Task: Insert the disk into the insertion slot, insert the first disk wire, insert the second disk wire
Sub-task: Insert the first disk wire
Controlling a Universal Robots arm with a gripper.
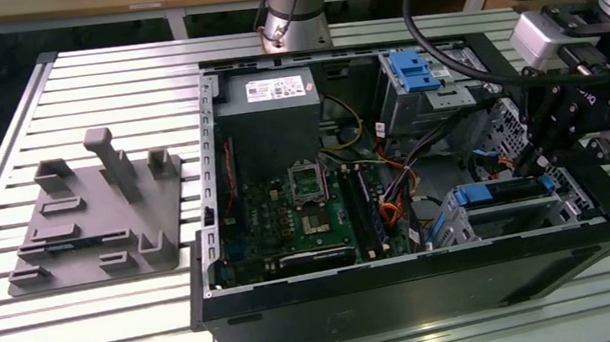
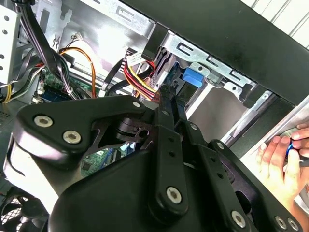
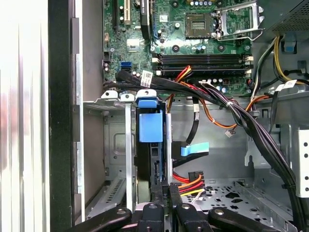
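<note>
The disk (image 1: 503, 192), with its bright blue carrier, sits in the insertion slot (image 1: 500, 218), the low silver cage at the case's front corner on the exterior view's right. In the first wrist view the disk (image 3: 150, 126) stands edge-on between the cage walls (image 3: 116, 145). My gripper (image 1: 531, 168) hangs just above the disk's back end. Its fingers are nearly shut in both wrist views (image 3: 165, 187) (image 2: 171, 94), most likely with something thin between them. A red, yellow and orange wire bundle (image 3: 190, 181) and a blue flat cable (image 3: 195, 149) lie beside the disk, close to the fingertips.
The open computer case (image 1: 407, 295) holds a motherboard (image 1: 309, 212), a power supply (image 1: 270, 94) and a taller grey cage with a blue latch (image 1: 419, 72). Black cable bundles (image 3: 251, 125) cross the bay. A grey fixture (image 1: 97, 216) lies on the slatted table. A person's hand (image 2: 282, 159) is outside the case wall.
</note>
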